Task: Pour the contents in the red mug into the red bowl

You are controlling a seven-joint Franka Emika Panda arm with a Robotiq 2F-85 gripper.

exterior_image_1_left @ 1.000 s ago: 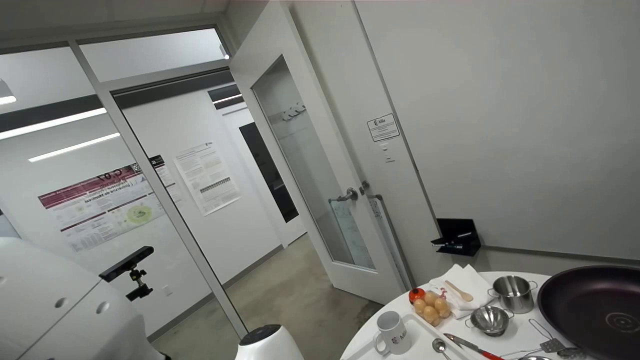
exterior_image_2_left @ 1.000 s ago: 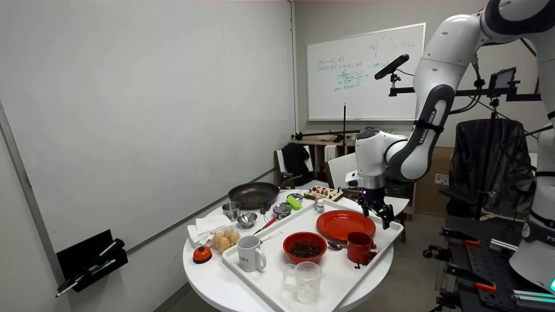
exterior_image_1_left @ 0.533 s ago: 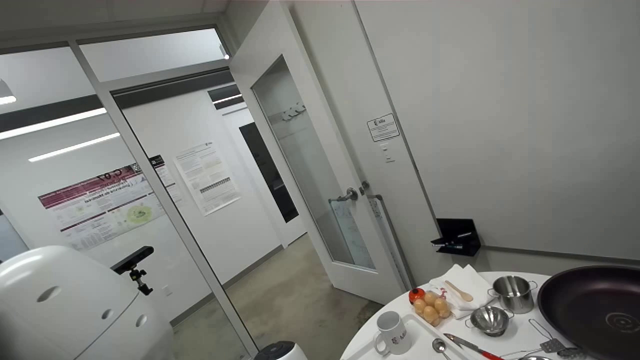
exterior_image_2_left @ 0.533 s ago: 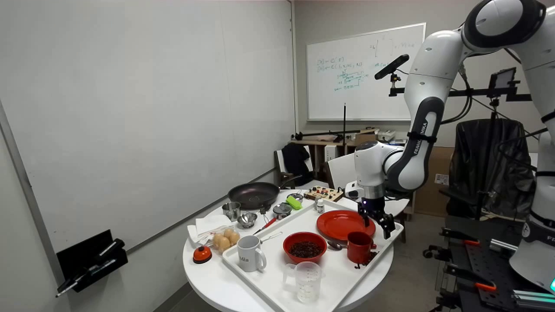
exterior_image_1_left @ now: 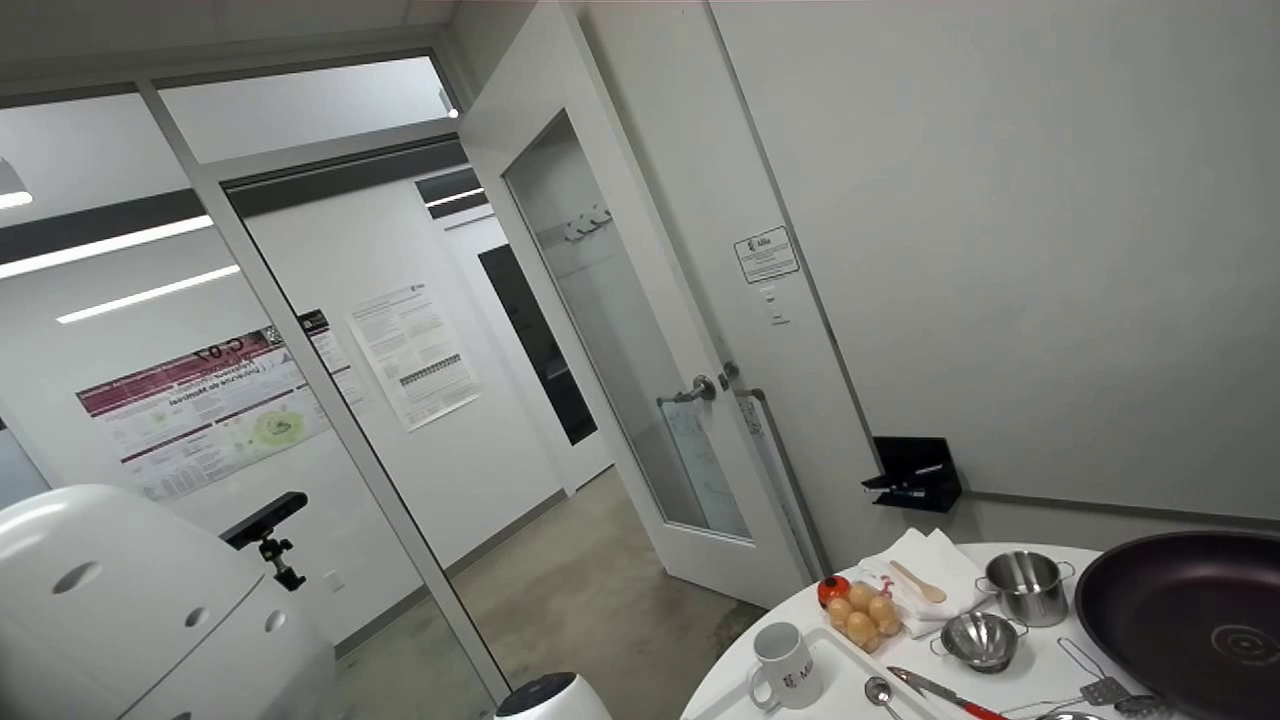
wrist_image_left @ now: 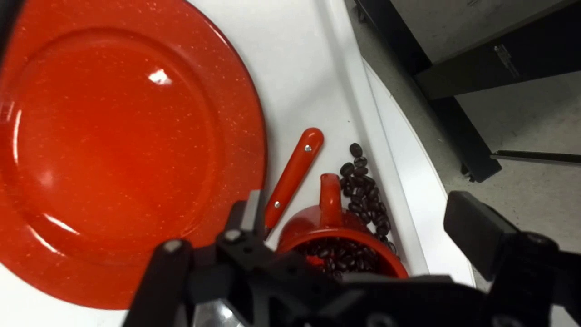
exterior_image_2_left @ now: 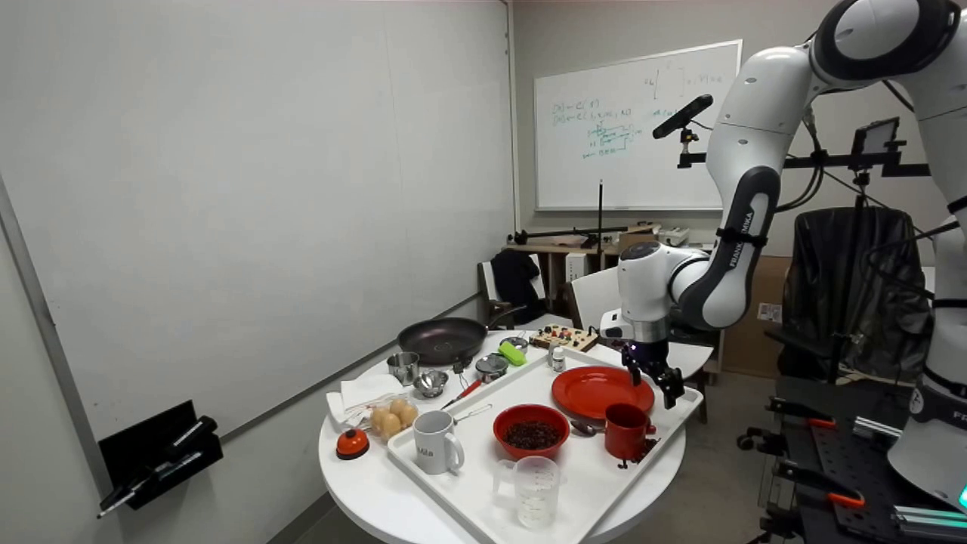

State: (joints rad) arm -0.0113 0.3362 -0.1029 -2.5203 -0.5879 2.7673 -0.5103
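Note:
The red mug (exterior_image_2_left: 624, 434) stands upright on the white tray, with dark beans inside it. In the wrist view its handle (wrist_image_left: 330, 200) points away from the gripper's body. Loose beans (wrist_image_left: 370, 204) lie beside the mug along the tray's edge. To its left in an exterior view sits the red bowl (exterior_image_2_left: 505, 437), holding a heap of dark beans. My gripper (exterior_image_2_left: 652, 383) hangs above the tray, behind and higher than the mug, its jaws wide apart with nothing between them. Its own body covers the near part of the mug in the wrist view.
A red plate (wrist_image_left: 113, 136) lies beside a red-handled utensil (wrist_image_left: 295, 177). A clear measuring cup (exterior_image_2_left: 537, 495) and a grey-white cup (exterior_image_2_left: 434, 446) stand on the tray (exterior_image_2_left: 476, 521) near the bowl. Eggs (exterior_image_2_left: 393, 418) and a dark pan (exterior_image_2_left: 443, 340) are beyond the tray's raised edge.
My arm dropped a little toward the tray, then rose slightly again; it now hangs a bit lower than a second ago. The mug and bowl have not moved, and the jaws have stayed open.

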